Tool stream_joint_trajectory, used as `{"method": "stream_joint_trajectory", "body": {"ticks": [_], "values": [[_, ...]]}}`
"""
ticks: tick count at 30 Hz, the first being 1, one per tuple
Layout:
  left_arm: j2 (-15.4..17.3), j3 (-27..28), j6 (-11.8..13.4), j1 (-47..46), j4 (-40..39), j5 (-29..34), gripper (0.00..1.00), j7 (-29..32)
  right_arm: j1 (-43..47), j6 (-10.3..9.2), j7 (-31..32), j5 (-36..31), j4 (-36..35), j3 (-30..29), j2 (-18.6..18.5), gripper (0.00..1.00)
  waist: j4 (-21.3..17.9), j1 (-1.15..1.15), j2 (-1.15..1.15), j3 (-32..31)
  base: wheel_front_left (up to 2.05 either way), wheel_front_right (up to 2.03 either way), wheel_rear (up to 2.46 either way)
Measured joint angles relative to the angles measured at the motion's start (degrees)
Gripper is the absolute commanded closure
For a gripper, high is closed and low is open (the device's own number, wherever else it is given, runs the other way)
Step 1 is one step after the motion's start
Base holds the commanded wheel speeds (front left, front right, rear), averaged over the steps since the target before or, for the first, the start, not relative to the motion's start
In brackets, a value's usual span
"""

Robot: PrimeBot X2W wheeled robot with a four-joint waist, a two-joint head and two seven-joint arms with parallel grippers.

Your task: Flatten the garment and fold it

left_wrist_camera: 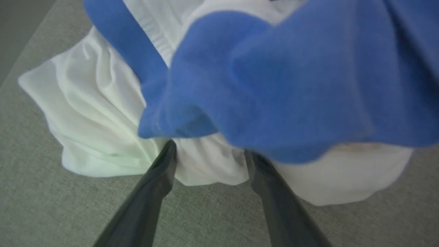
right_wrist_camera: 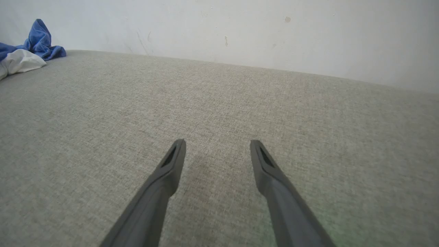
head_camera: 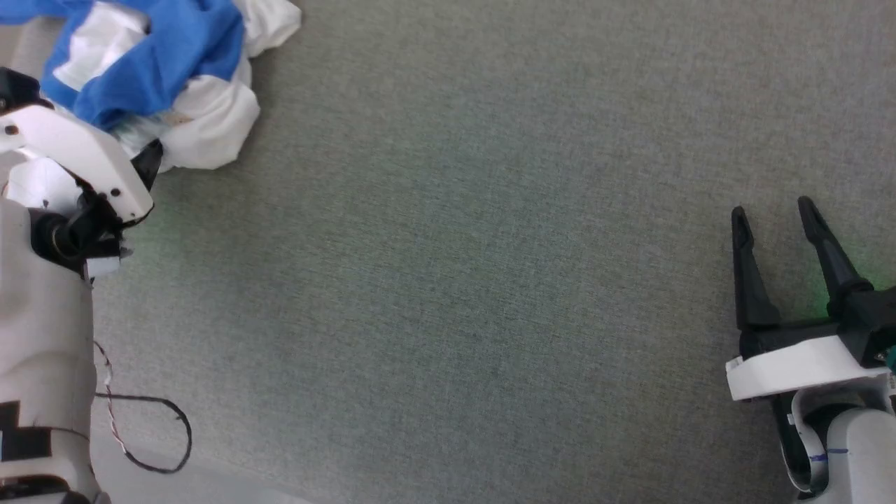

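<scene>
Leftward, spread left fingers (left_wrist_camera: pixel 151 199) reach the bunched garment (head_camera: pixel 150 63); spread right fingers (head_camera: pixel 749 280) hover over wide gray mat (head_camera: pixel 455 280).

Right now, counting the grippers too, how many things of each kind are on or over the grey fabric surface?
Crumpled white and blue T-shirt: 1
Open black two-fingered grippers: 2, the left gripper and the right gripper
Looped thin black wire: 1
Total: 4

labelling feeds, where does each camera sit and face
Head: on the head, facing down at the grey surface; left forearm, right claw visible.
Left wrist: on that wrist, facing along the left claw into the garment.
Right wrist: same mount, facing along the right claw across the grey surface toward the wall.
Shared: all three show the garment.
</scene>
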Motion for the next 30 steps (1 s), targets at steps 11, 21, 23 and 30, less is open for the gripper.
{"method": "stream_joint_trajectory", "body": {"ticks": [11, 21, 23, 30], "values": [[0.2, -1.3, -1.8, -1.8, 1.4, -0.4, 1.00, -9.3, -1.0, 0.00, 0.4, 0.3, -0.6, 0.7, 0.1, 0.00, -0.9, -0.01, 0.00, 1.6, 0.00, 0.00, 0.00], [3.6, -2.7, -1.8, -8.0, -3.8, 4.6, 1.00, -28.5, -1.1, 0.00, -2.9, 5.2, 6.9, 2.7, 0.0, 0.00, -1.9, 0.00, 0.00, -4.4, 0.00, 0.00, 0.00], [3.7, -2.9, -1.8, -10.9, -5.5, 4.2, 1.00, -29.0, -1.0, 0.00, -3.7, 6.7, 8.8, 3.6, 0.1, 0.00, -2.2, -0.01, 0.00, -6.3, 0.00, 0.00, 0.00], [2.9, -7.4, -2.3, -20.6, -12.2, 3.9, 1.00, -27.4, 0.5, -0.01, -5.7, 11.4, 14.3, 5.2, 0.1, 0.00, -4.1, -0.01, 0.00, -13.5, 0.00, 0.00, 0.00]]}}
